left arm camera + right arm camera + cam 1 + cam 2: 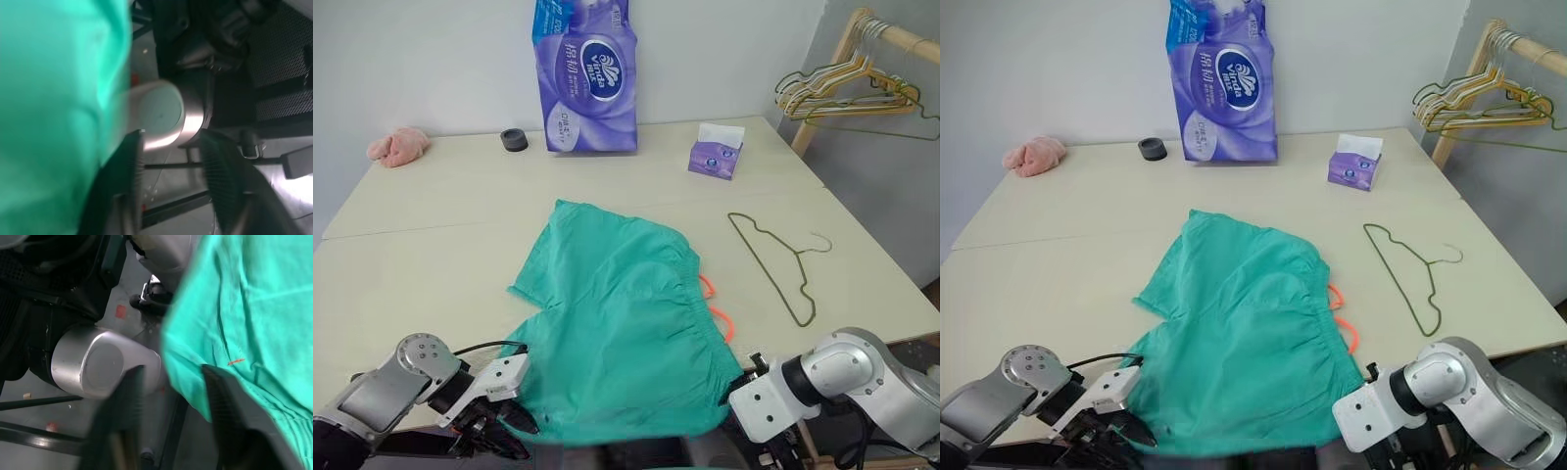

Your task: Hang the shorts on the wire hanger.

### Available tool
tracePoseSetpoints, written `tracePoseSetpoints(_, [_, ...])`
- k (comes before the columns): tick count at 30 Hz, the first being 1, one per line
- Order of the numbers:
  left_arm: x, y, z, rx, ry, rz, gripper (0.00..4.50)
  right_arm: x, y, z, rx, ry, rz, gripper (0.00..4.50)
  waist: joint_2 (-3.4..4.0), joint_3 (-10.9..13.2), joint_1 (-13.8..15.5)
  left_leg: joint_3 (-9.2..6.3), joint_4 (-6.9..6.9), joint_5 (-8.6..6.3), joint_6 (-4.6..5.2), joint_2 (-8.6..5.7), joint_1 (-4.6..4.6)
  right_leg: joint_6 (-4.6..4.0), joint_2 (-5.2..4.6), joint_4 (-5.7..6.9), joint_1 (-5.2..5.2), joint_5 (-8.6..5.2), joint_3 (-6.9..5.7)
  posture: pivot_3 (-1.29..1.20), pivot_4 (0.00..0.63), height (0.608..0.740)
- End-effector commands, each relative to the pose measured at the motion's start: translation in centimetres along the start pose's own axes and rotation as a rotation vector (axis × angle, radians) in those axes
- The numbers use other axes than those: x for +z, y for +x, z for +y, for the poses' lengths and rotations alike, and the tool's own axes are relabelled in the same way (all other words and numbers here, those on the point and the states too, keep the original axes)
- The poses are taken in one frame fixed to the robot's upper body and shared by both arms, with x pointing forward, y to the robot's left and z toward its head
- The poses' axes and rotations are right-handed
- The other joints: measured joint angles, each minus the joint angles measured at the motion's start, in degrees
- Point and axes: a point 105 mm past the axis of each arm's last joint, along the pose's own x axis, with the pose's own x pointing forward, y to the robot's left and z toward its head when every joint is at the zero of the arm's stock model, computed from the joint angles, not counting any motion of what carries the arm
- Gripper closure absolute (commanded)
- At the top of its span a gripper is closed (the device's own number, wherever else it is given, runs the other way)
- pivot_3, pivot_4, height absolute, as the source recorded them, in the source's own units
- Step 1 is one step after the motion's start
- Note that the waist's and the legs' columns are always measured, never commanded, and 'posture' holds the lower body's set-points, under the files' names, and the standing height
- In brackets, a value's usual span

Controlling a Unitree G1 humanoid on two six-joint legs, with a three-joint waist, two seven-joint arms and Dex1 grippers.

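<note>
The teal-green shorts (617, 323) lie spread on the table (431, 274), with the gathered waistband and orange drawstring (719, 318) toward the right. Their near edge hangs over the table's front. To their right the thin wire hanger (773, 262) lies flat, apart from the cloth. My left gripper (173, 139) is low at the front edge by the shorts' near left corner, open, with the hanging cloth (54, 107) beside one finger and nothing between the fingers. At the near right corner my right gripper (173, 369) is open too, the cloth (244, 308) beside it.
At the back stand a tall purple tissue pack (587, 78), a small purple tissue box (716, 155), a black round piece (514, 140) and a pink cloth lump (398, 146). Several hangers (847, 93) hang on a wooden rack at the far right.
</note>
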Motion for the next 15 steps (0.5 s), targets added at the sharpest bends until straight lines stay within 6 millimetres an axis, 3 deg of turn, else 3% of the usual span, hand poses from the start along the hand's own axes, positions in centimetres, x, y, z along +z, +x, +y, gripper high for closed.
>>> tracePoseSetpoints(1, [1.2,-0.4,-0.5,0.0,0.029,-0.047,1.24,1.0,-1.1,-1.0,-0.041,-0.074,-0.032,1.54,0.01,0.0,0.0,0.0,0.0,0.0,0.0,0.01,0.0,0.0,0.0,0.0,0.0,0.0,0.0,-0.14,0.079,0.74])
tracePoseSetpoints(8, [5.5,-2.7,0.5,0.094,0.005,-0.264,1.24,3.4,-4.2,-2.8,-0.117,0.05,-0.213,1.54,-0.03,0.0,0.2,-0.04,0.04,0.0,0.0,0.02,0.01,0.01,0.0,0.01,0.06,0.02,-0.01,-0.13,0.077,0.74])
tracePoseSetpoints(12, [11.1,-5.1,1.9,0.184,0.084,-0.458,1.24,4.5,-6.9,-6.6,-0.306,0.172,-0.375,1.54,-0.1,0.1,0.3,-0.07,0.08,0.0,0.0,-0.01,0.02,0.04,0.0,0.01,0.11,0.06,-0.03,-0.12,0.077,0.74])
tracePoseSetpoints(15, [12.9,-6.2,4.1,0.288,0.072,-0.546,1.24,3.7,-7.6,-9.9,-0.505,0.225,-0.411,1.54,-0.17,0.0,0.3,-0.07,0.1,0.01,-0.01,-0.11,0.04,0.05,0.13,-0.03,0.16,0.14,-0.01,-0.12,0.074,0.74])
